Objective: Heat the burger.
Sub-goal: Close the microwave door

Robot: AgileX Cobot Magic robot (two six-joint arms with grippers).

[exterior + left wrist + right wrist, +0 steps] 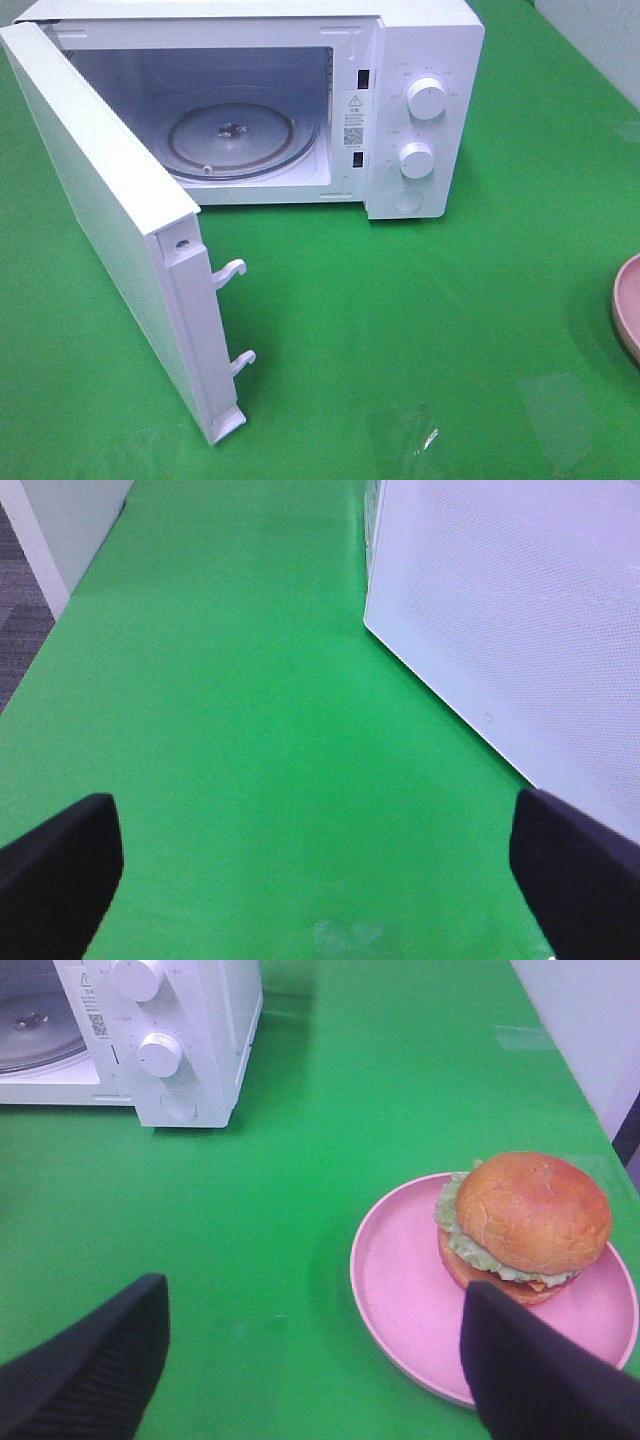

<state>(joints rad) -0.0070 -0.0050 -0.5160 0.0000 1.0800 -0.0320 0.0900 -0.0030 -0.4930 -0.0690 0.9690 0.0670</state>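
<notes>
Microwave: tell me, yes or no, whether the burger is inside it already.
No. The burger sits on the pink plate, outside the open microwave.

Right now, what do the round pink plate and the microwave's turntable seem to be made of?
Round pink plate: likely matte plastic or melamine, with an even colour and a soft sheen. Clear round turntable: probably glass, since it is transparent and its rim glints.

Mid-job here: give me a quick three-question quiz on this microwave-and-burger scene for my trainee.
1. True or false: the microwave door is shut.
2. Where is the burger? A) on the glass turntable B) on the pink plate C) in the right gripper
3. Fill in: the left gripper is open and holds ____.

Key: 1 false, it stands wide open; 2 B; 3 nothing.
</notes>
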